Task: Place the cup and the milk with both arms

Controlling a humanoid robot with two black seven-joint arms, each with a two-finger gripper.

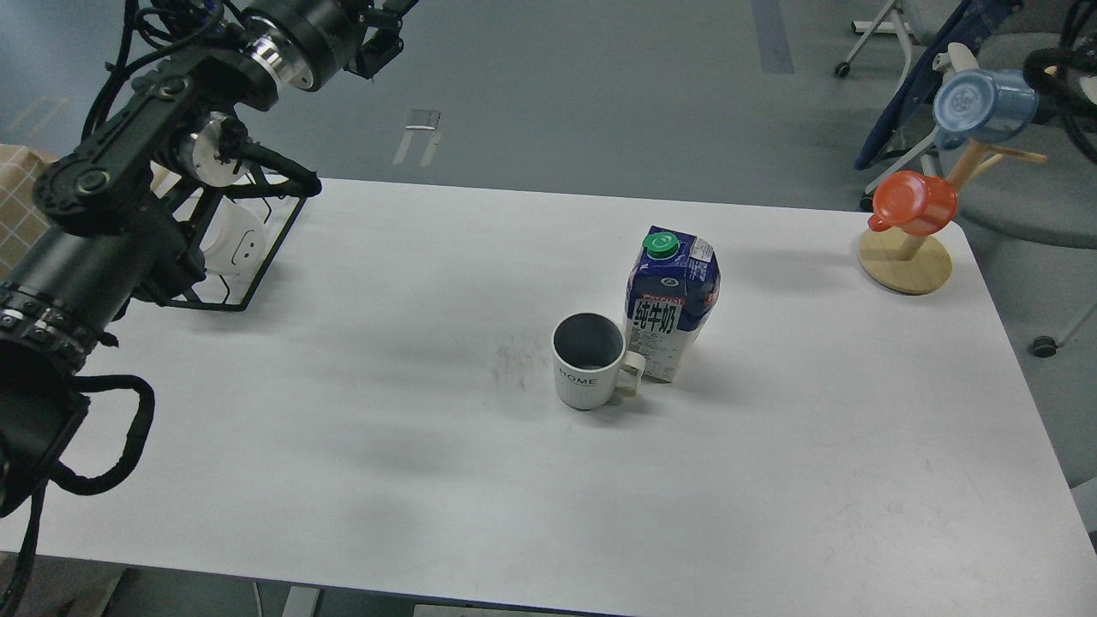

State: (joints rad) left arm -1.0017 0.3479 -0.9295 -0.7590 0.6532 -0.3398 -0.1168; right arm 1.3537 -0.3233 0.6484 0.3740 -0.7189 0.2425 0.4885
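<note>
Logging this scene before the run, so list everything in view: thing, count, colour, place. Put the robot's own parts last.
cup: 1, white ribbed with dark grey inside and "HOME" lettering, table centre, upright, handle toward the carton.
milk: 1, blue and white carton with green cap, upright just behind and right of the cup.
table: 1, white, fills most of the view.
wooden cup stand: 1, light wood, far right corner of the table.
orange cup: 1, orange plastic, hung on the stand.
blue cup: 1, blue plastic, hung higher on the stand.
wire rack: 1, black, far left of the table, holding white mugs.
left arm: 1, black, raised over the left side; its end effector is near the top edge, its fingers out of view.
</note>
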